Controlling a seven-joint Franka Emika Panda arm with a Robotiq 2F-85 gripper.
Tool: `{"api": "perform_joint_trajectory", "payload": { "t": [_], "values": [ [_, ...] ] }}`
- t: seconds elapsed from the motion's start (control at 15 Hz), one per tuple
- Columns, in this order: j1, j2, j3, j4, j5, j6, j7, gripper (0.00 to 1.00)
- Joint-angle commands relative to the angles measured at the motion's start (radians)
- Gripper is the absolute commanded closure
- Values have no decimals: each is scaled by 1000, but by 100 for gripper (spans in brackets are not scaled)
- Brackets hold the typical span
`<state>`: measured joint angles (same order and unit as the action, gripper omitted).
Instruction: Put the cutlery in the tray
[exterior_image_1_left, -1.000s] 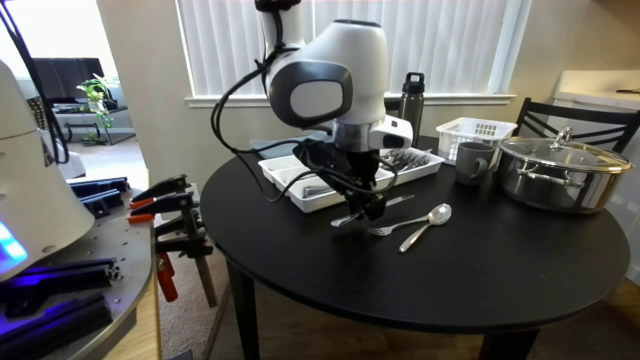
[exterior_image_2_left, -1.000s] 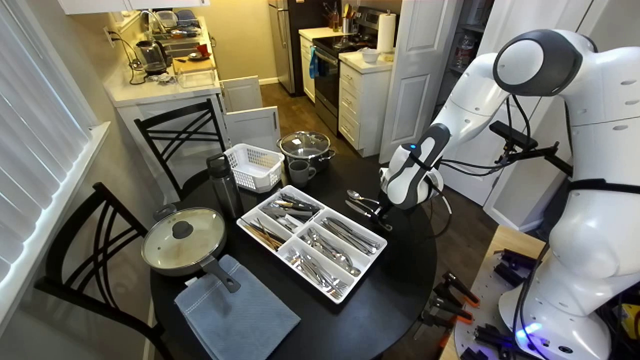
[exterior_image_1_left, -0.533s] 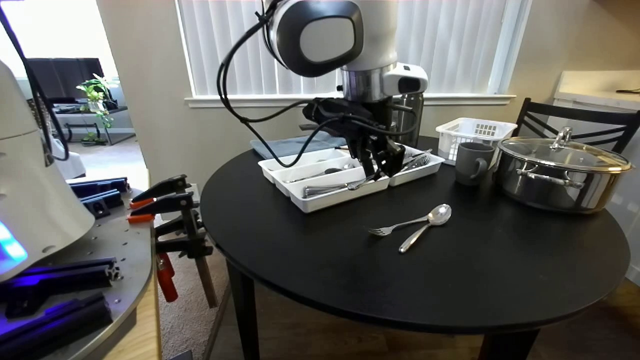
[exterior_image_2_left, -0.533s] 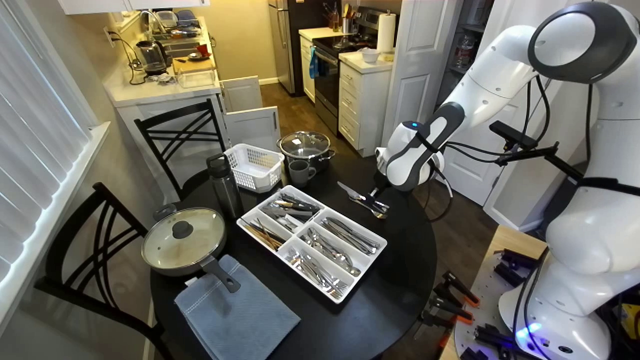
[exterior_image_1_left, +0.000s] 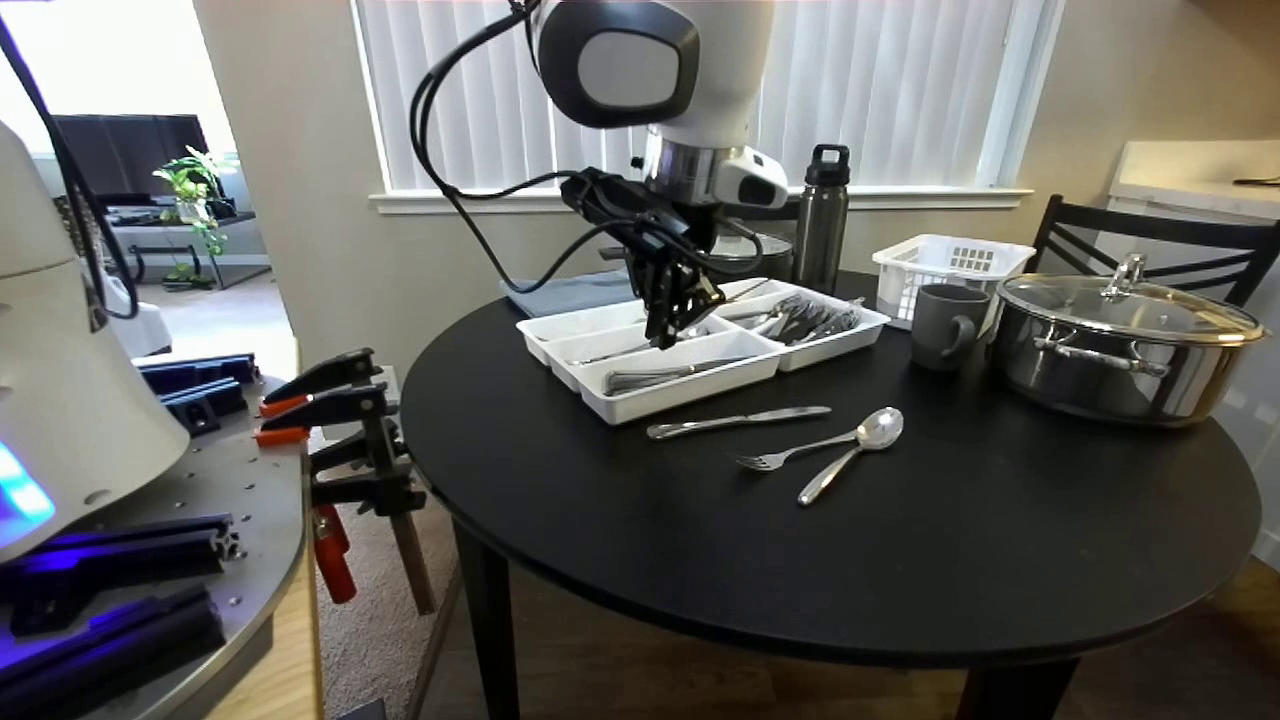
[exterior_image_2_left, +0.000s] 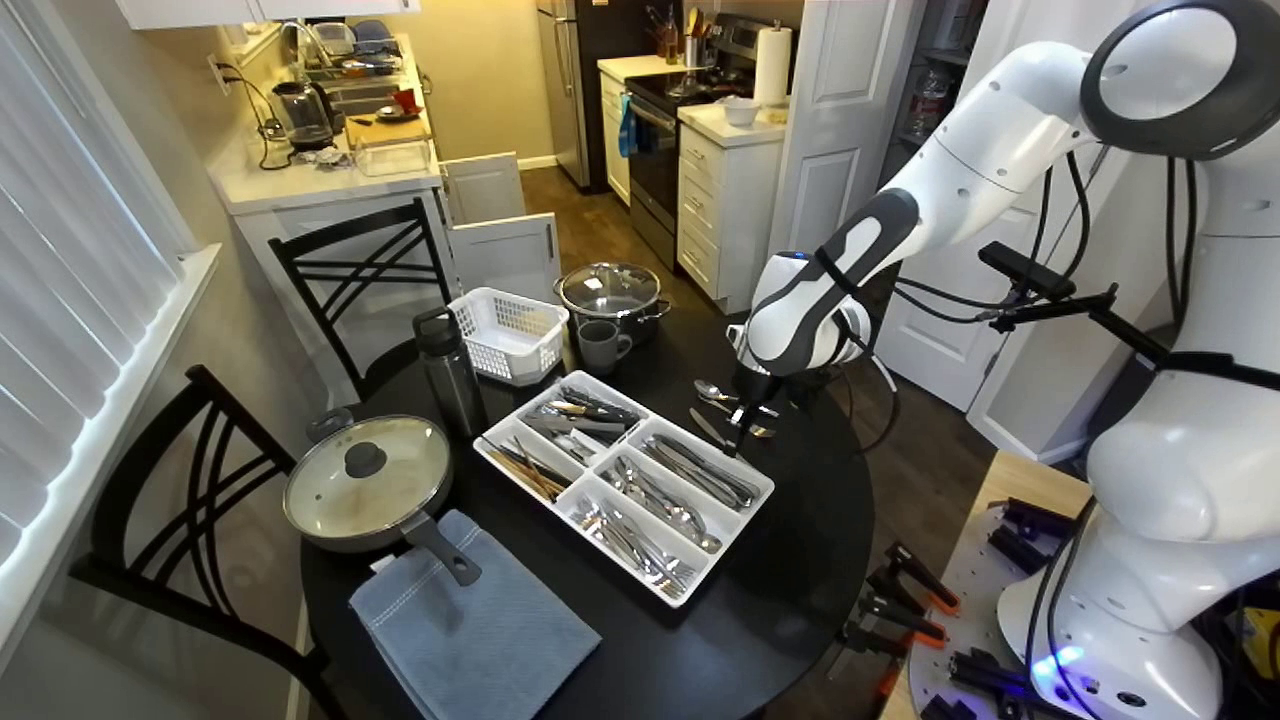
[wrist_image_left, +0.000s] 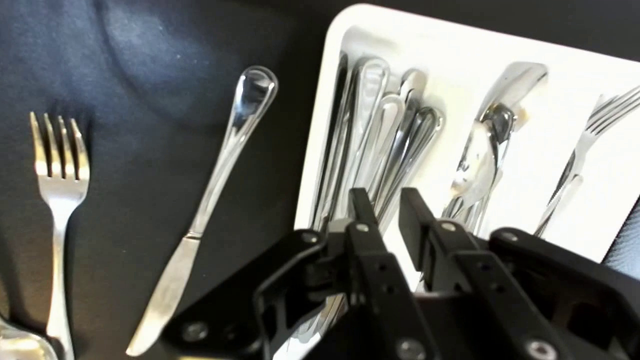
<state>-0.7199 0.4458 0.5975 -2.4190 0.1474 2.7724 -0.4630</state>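
Table (exterior_image_1_left: 1000, 560) stands round and black near window blinds (exterior_image_1_left: 910, 90); gripper (wrist_image_left: 384, 196), slightly parted, hangs above the tray (wrist_image_left: 450, 40).

Rounded white arm (exterior_image_2_left: 985, 150), grey joint ring (exterior_image_1_left: 558, 72), black cables (exterior_image_1_left: 418, 115); black 2-fingered end effector (wrist_image_left: 383, 201), silver screws (wrist_image_left: 195, 330)

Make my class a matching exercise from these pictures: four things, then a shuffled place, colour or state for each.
1. Loose knife
2. Gripper
3. Mug
4. Cloth

A. Blue
B. Between the tray and the loose fork
C. Grey, beside the steel pot
D. Jaws apart, holding nothing

Pairs: 1-B, 2-D, 3-C, 4-A
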Motion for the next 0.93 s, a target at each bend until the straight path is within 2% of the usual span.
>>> {"api": "perform_joint_trajectory", "payload": {
  "t": [0.0,0.13,0.2,0.27,0.33,0.53,0.67,0.87],
  "values": [
    [59,-57,-48,-26,61,-28,-62,95],
    [121,-81,-113,-37,45,11,-34,95],
    [170,-101,-168,-42,31,32,-1,95],
    [231,-117,-239,-47,2,59,45,53],
    [273,-117,-295,-42,-10,73,60,53],
    [413,-78,-477,-18,-55,111,167,34],
    [490,-29,-571,3,-89,108,250,21],
    [556,36,-638,31,-105,80,341,3]
  ]
}}
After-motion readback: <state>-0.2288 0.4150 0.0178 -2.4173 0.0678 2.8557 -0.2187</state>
